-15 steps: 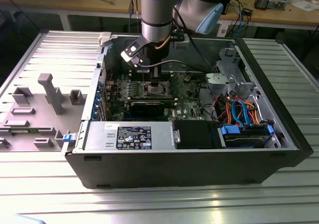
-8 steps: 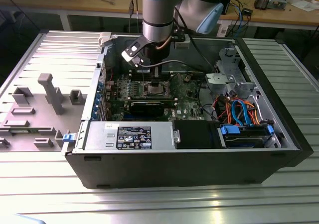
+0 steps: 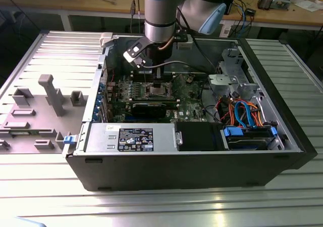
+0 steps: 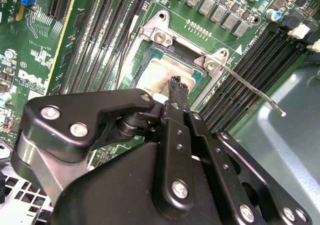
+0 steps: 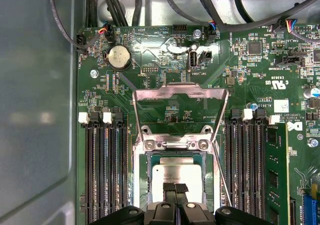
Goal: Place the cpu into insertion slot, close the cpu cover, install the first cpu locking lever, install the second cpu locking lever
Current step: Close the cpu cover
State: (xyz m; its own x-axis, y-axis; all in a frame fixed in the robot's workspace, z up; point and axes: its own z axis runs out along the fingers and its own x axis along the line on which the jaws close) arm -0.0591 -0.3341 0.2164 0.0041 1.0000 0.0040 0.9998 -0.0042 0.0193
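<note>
Open computer case (image 3: 176, 169): holds green motherboard (image 3: 192, 106). Gripper (image 5: 175, 187), entering from twelve o'clock in the exterior view: jaws pressed together, gripping nothing, tips over the cpu's edge. Cpu cover (image 5: 180, 91): silvery frame, raised open. Insertion slot (image 5: 142, 180): holds dull silver cpu (image 5: 176, 171), lying flat.

lab, cluttered workbench (image 3: 298, 17), open computer case (image 3: 176, 169)

In the first wrist view, the gripper (image 5: 175, 189) body hides the near part of the cpu (image 5: 176, 171). In the exterior view, the arm (image 3: 160, 15) is cut off at the frame's top, and the insertion slot (image 3: 157, 90) is small, but the silver cpu can be seen lying in it.
</note>
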